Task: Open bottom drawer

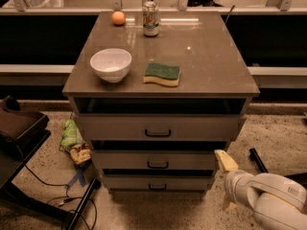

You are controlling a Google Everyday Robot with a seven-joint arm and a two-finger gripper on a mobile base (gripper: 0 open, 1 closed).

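The cabinet has three grey-beige drawers stacked under its top. The bottom drawer (182, 182) is the slimmest front, near the floor, with a small black bar handle (157, 187) at its centre; its front sits close in under the middle drawer (192, 160). My gripper (226, 183) is at the lower right, just off the cabinet's right front corner, level with the middle and bottom drawers. Its two yellow-tipped fingers (224, 160) stand apart, one above the other, holding nothing. It is right of the handle and not touching it.
The top drawer (201, 127) is the tallest. On the cabinet top (211, 56) are a white bowl (111, 64), a green-yellow sponge (162, 74), a can (150, 18) and an orange ball (118, 17). Snack bags (74, 140), cables and a dark chair base (19, 128) lie left on the floor.
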